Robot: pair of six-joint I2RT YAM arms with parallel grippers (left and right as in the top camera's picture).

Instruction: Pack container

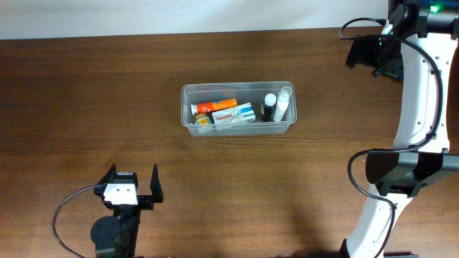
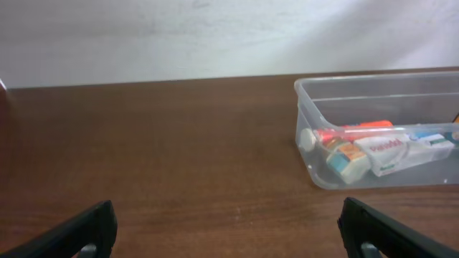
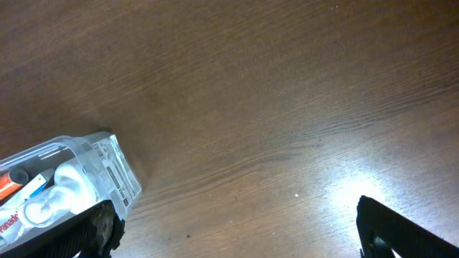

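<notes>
The container (image 1: 185, 107), a clear plastic tub, stands at the middle of the brown table. Inside lie an orange tube (image 1: 224, 104), a white box (image 1: 235, 115), a dark bottle (image 1: 269, 106) and a white bottle (image 1: 284, 104). My left gripper (image 1: 133, 183) is open near the front left, well short of the tub, with nothing between its fingers. In the left wrist view the container (image 2: 305, 122) is ahead to the right of the left gripper (image 2: 233, 233). My right gripper (image 1: 366, 57) hangs open and empty at the far right, beyond the tub's right end. The right wrist view shows the right gripper (image 3: 240, 233) and the container (image 3: 115, 168) corner at lower left.
The table's far edge meets a white wall (image 2: 215, 36). The right arm's white links (image 1: 419, 100) and black cables (image 1: 358, 172) stand along the right side. A cable loops beside the left arm's base (image 1: 68, 208).
</notes>
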